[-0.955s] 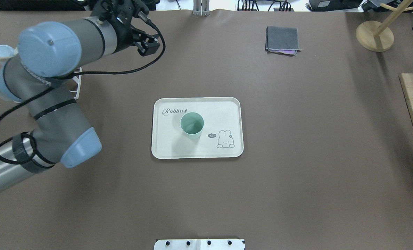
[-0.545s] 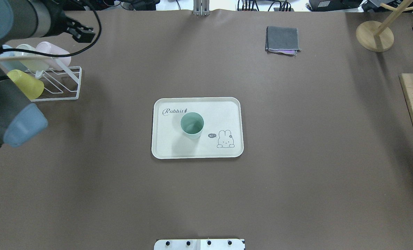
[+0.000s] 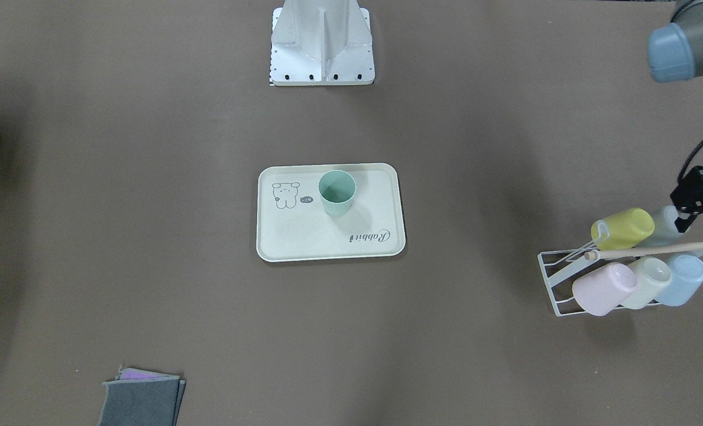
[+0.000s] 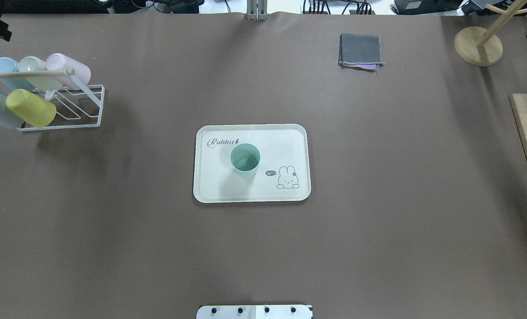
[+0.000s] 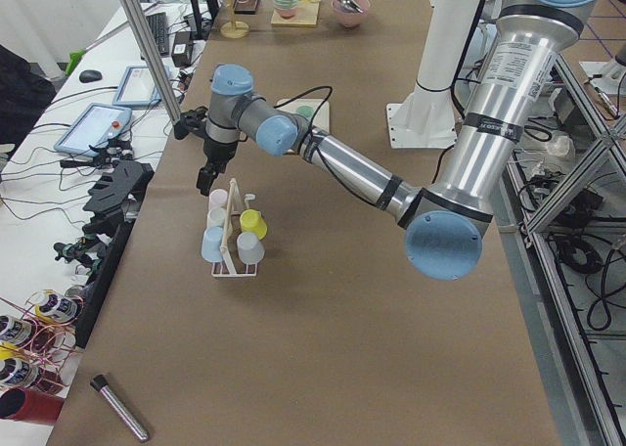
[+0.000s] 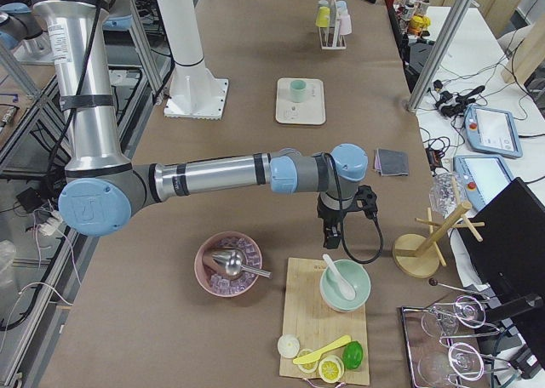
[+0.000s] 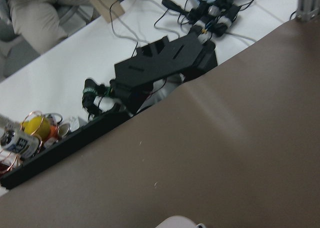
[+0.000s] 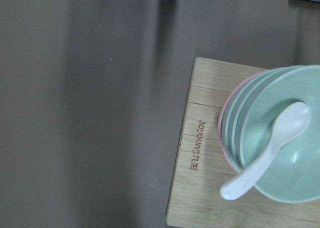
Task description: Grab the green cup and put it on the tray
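The green cup (image 4: pixel 244 160) stands upright on the tray (image 4: pixel 254 190) (beside the "Rabbit" script). Left gripper (image 5: pixel 203 182) and right gripper (image 6: pixel 329 237) hang far off; released or clenched, I cannot tell.

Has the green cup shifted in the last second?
No. In the overhead view the green cup stays put on the tray, between its Rabbit lettering and bunny drawing.
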Robot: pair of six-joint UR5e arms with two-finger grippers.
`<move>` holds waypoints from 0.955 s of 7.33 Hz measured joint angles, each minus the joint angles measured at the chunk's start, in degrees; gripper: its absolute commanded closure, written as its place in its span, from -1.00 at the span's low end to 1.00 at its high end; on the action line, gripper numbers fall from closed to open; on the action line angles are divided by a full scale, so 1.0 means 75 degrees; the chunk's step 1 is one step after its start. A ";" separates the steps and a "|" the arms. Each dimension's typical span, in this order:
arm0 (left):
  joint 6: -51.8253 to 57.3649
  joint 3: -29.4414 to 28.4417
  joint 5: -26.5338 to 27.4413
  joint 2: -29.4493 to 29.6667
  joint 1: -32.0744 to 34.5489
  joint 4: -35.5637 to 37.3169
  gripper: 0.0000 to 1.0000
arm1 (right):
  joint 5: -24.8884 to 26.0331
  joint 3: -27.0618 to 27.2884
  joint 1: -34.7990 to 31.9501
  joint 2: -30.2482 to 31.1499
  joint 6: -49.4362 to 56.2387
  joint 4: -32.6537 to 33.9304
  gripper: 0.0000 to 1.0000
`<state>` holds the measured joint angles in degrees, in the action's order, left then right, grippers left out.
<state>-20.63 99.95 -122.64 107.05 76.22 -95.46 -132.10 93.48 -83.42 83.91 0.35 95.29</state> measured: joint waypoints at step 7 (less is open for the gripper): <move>-0.0755 -0.1215 -0.2832 -0.1927 0.1469 0.0047 -0.95 | 0.0015 0.0092 0.0125 0.0006 0.0004 0.0007 -1.00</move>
<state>-26.29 90.84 -143.88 92.60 87.23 -95.10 -131.99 94.17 -82.49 83.96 0.38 95.34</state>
